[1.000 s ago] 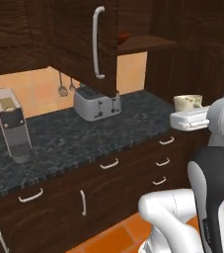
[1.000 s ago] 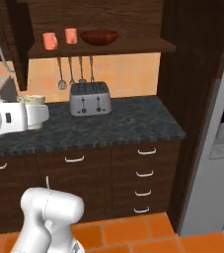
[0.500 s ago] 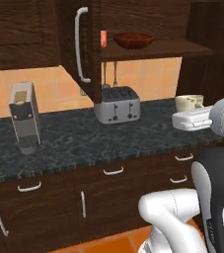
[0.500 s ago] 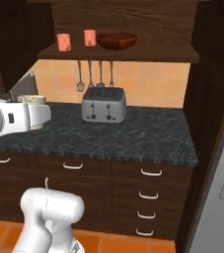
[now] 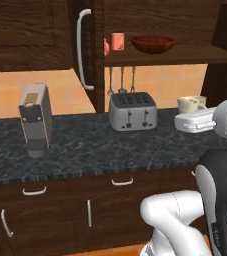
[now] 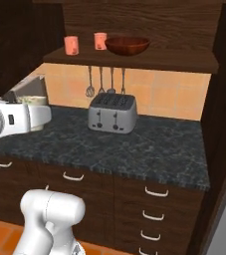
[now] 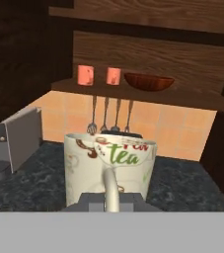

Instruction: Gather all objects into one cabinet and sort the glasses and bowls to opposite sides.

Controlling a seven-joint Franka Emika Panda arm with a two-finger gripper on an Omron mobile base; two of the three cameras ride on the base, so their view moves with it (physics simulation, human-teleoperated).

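Observation:
My gripper (image 7: pixel 112 198) is shut on the handle of a cream-white mug (image 7: pixel 111 165) printed with "tea", held upright above the counter. The mug (image 5: pixel 191 103) shows behind the white hand at the right of the left base view, and at the left (image 6: pixel 32 100) of the right base view. On the open cabinet's shelf (image 6: pixel 184 62) stand two salmon-orange mugs (image 6: pixel 71 45) (image 6: pixel 100 41) and, right of them, a reddish-brown bowl (image 6: pixel 127 45). The cabinet door (image 5: pixel 87 50) stands open, partly hiding one orange mug (image 5: pixel 106 47).
A silver toaster (image 5: pixel 132 111) stands on the dark speckled counter (image 5: pixel 95 150) under hanging utensils (image 6: pixel 100 82). A grey coffee machine (image 5: pixel 35 119) is at the counter's left. Drawers with pale handles (image 6: pixel 154 191) line the front below. A tall dark panel closes the right side.
The whole picture has shifted: the base has moved, bringing the shelf and toaster nearer the centre. The arm keeps the same pose with the mug in its grip.

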